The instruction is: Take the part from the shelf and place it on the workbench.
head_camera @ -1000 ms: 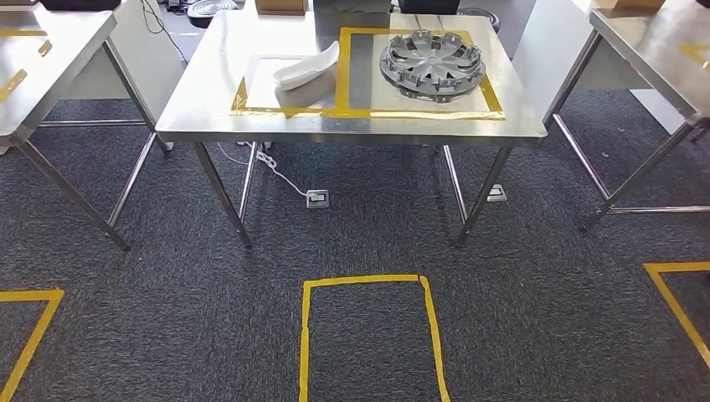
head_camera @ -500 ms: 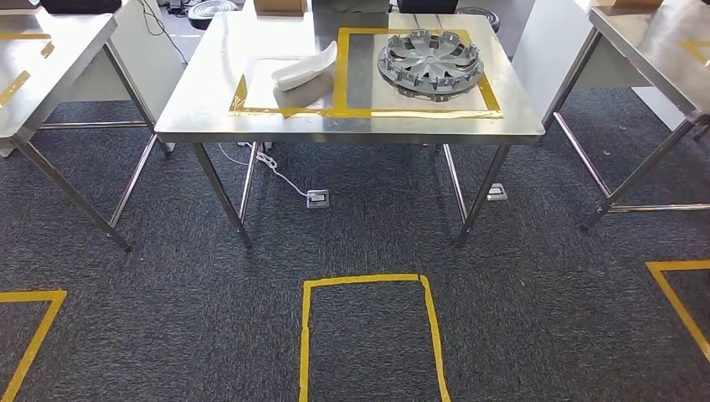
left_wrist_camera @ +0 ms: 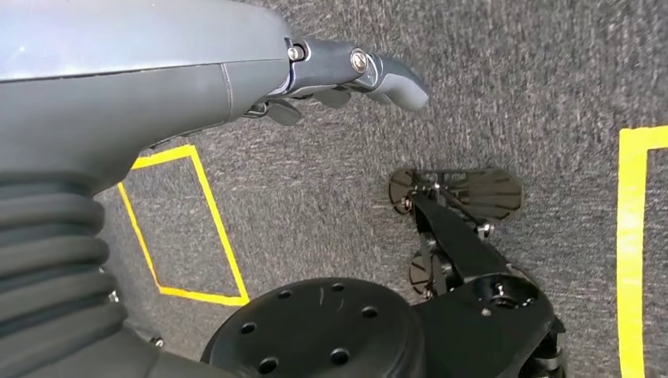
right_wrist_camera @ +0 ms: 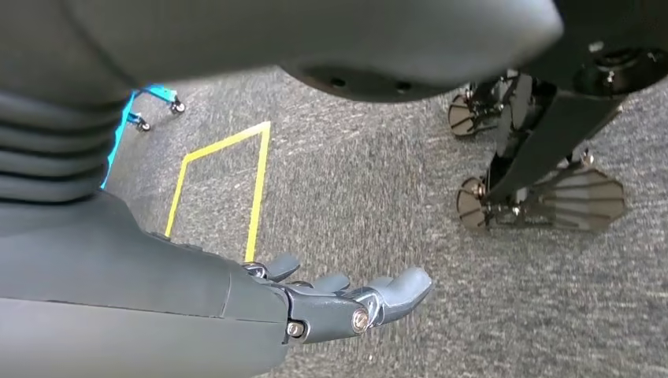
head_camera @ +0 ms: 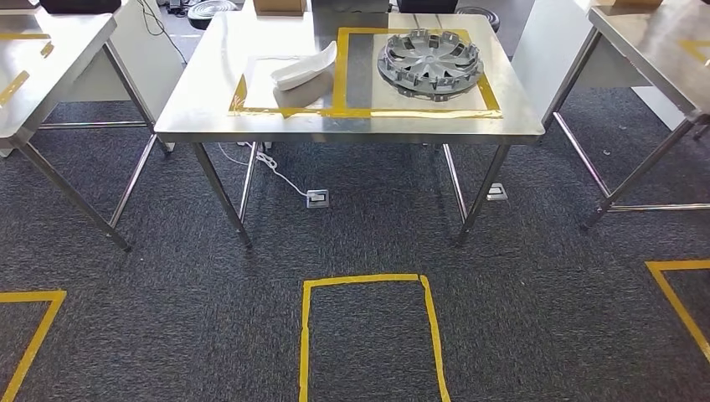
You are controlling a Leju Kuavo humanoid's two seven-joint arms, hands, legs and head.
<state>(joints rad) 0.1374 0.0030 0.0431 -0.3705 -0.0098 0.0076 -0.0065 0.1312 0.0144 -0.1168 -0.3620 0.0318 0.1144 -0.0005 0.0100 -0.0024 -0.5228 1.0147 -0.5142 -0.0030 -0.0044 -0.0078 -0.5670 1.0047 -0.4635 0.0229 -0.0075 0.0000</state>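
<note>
- Both arms hang over the carpet; left hand (left_wrist_camera: 346,75) and right hand (right_wrist_camera: 339,303) loosely spread, holding nothing.
- Wheel cover (head_camera: 430,64) and white part (head_camera: 305,67) lie on the workbench (head_camera: 209,92), inside the yellow tape.
- Looks like the placing is done. Next: probably go back to the shelf.

**Colours We See**

We see a grey spoked wheel cover (head_camera: 430,64) and a white curved part (head_camera: 303,69) on a silver steel workbench (head_camera: 201,100) marked with yellow tape rectangles (head_camera: 338,75). The carpet (head_camera: 167,327) is dark speckled grey, carrying a yellow tape outline (head_camera: 368,335). Our hands (left_wrist_camera: 346,75) (right_wrist_camera: 339,303) are dark grey.
</note>
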